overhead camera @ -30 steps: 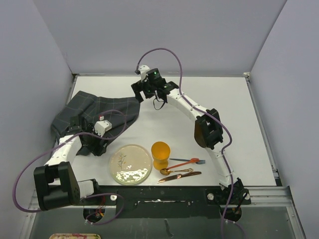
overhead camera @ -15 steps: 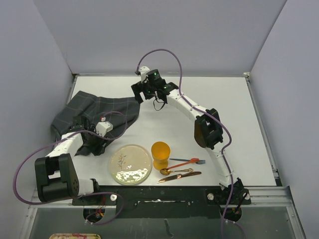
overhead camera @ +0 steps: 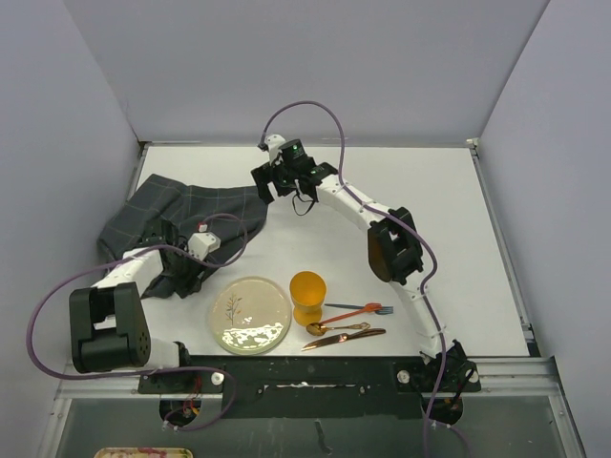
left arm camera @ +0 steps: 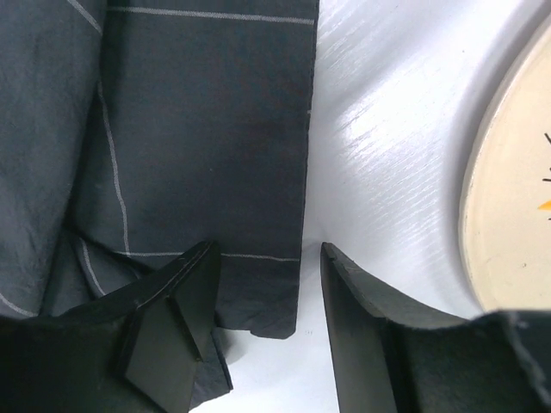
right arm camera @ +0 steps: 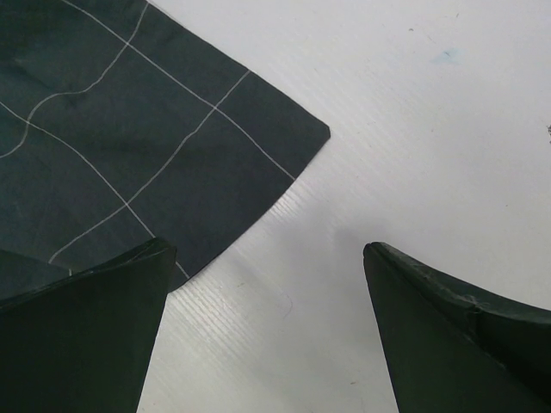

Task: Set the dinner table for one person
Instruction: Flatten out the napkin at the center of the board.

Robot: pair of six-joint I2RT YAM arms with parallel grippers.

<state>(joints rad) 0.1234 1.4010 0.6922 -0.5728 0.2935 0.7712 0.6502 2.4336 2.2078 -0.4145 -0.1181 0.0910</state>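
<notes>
**Position of the work.** The dinner table (overhead camera: 449, 219) fills the workspace in front of both arm bases. The dark cloth (overhead camera: 191, 215) lies bunched on its far left part. The plate (overhead camera: 250, 313), the cup (overhead camera: 307, 296) and the cutlery (overhead camera: 348, 320) stand near the front edge, clear of the cloth.

**Left gripper (left arm camera: 269, 258).** The jaws stand half-spread and grip nothing. They sit over the near end of the cloth (left arm camera: 207, 129). The hemmed edge runs straight ahead, parallel to the fingers, and passes through the gap. The cloth lies on the gripper's left-hand side and bare table on the other, with the plate rim (left arm camera: 516, 189) beyond.

**Right gripper (right arm camera: 269, 249).** The jaws stand fully spread and empty. The far right corner of the cloth (right arm camera: 129, 146) points into the gap from the left-hand finger's side. It lies just ahead of the fingertips, so nothing sits between them but table.

**Governing relation.** Each arm is nearest to its own end of the cloth. The cloth's length runs from the left gripper towards the right gripper. Spreading it probably requires both pinches first. The right gripper likely needs a short advance towards the corner
</notes>
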